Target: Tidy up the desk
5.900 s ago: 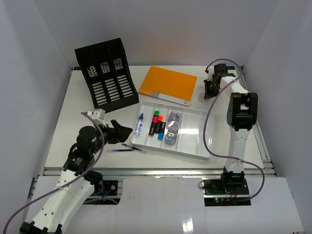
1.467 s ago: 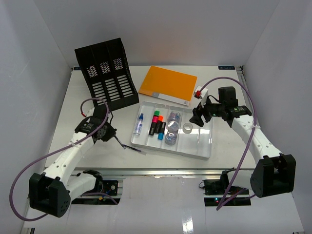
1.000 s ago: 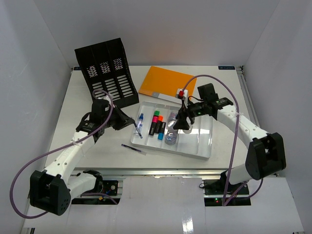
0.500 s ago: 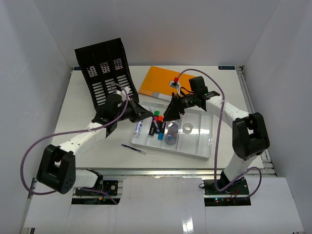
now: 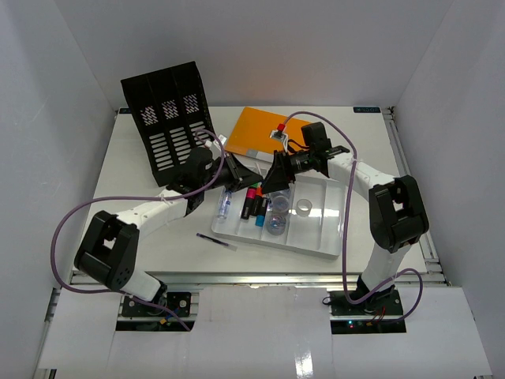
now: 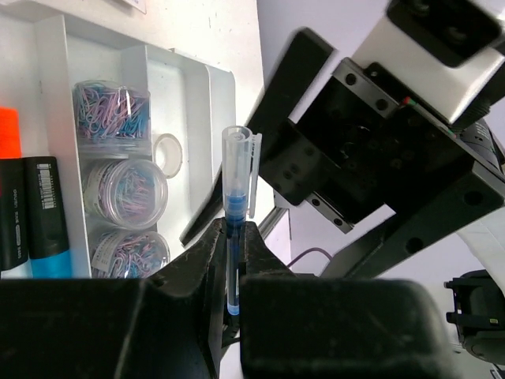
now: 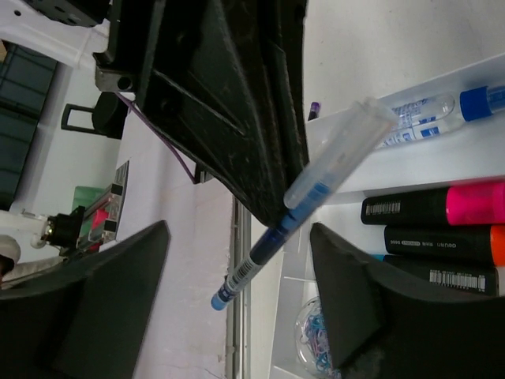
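Observation:
My left gripper [image 5: 251, 172] is shut on a blue pen with a clear cap [image 6: 235, 207] and holds it in the air over the far left of the white tray [image 5: 331, 230]. The pen also shows in the right wrist view [image 7: 316, 197], slanting between my right gripper's [image 7: 237, 304] two spread fingers [image 7: 351, 296], touching neither. My right gripper [image 5: 274, 181] is open and faces the left one tip to tip. The white desk [image 5: 118, 189] lies under everything.
The tray holds a correction pen [image 7: 442, 106], pink and orange highlighters [image 5: 254, 201], jars of paper clips [image 6: 126, 189] and a tape ring [image 5: 303, 207]. A dark pen [image 5: 215, 241] lies on the desk by the tray. A black file rack [image 5: 173, 118] and an orange folder [image 5: 264, 130] stand behind.
Both arms have swung toward each other over the tray's far side. The left gripper moved right and up; the right gripper moved left until its fingers straddle the pen.

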`<state>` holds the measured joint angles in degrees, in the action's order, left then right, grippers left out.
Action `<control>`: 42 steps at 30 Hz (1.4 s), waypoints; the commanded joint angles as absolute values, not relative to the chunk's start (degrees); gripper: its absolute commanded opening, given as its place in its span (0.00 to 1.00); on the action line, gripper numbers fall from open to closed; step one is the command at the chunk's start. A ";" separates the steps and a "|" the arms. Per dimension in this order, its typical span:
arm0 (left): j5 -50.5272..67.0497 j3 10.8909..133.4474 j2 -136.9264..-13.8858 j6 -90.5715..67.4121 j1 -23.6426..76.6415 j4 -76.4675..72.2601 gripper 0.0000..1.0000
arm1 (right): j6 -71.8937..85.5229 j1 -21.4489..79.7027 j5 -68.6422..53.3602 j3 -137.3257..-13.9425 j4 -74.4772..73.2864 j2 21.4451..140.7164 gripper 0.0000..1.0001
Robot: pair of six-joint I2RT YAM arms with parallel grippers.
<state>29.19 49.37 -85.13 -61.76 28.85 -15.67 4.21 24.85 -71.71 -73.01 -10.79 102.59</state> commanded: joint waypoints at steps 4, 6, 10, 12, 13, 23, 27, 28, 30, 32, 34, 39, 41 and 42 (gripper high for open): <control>28.73 52.15 -85.52 -61.92 29.44 -19.16 0.00 | 8.69 25.34 -75.03 -73.62 -5.04 103.51 0.43; 28.59 52.12 -85.46 -61.64 29.50 -19.25 0.00 | 9.06 25.34 -75.00 -73.59 -5.04 103.54 0.34; 28.48 51.54 -85.11 -61.35 29.52 -19.73 0.00 | 9.40 25.39 -74.80 -73.65 -5.10 103.28 0.13; 28.40 51.34 -84.88 -61.31 29.53 -19.86 0.00 | 9.33 25.36 -74.83 -73.44 -5.17 103.07 0.10; 28.30 51.24 -84.73 -61.26 29.53 -19.86 0.00 | 9.23 25.31 -74.88 -73.39 -5.27 102.92 0.09; 29.12 49.97 -81.44 -56.07 29.51 -21.83 0.85 | 6.33 21.51 -71.00 -69.94 -6.14 96.92 0.08; 26.16 47.59 -75.50 -50.15 29.37 -18.79 0.87 | -1.05 18.53 -62.14 -68.60 -13.27 91.93 0.08; 24.78 46.91 -73.61 -47.83 29.41 -16.71 0.87 | -4.21 18.29 -58.16 -67.97 -16.27 90.42 0.08; 22.17 45.26 -68.42 -44.07 29.37 -12.78 0.87 | -8.40 17.72 -48.07 -66.20 -20.12 85.94 0.08; 19.68 44.19 -64.35 -41.57 29.25 -7.21 0.87 | -9.00 17.03 -42.04 -63.77 -20.96 82.51 0.08; 16.57 42.72 -59.27 -39.10 29.06 -1.30 0.87 | -9.84 15.97 -36.51 -61.33 -24.13 79.27 0.08; 9.03 36.23 -44.14 -37.45 28.77 10.08 0.88 | -12.42 8.78 -33.03 -57.74 -35.46 78.11 0.08; 6.96 34.04 -39.66 -39.28 28.65 12.43 0.90 | -12.91 5.10 -33.48 -56.47 -38.49 79.12 0.08; 5.65 32.41 -36.54 -40.23 28.65 13.98 0.91 | -13.23 3.56 -33.47 -56.07 -39.44 79.56 0.08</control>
<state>13.05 36.75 -43.93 -40.35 29.05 3.35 -10.12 9.06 -37.64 -58.51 -29.40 77.63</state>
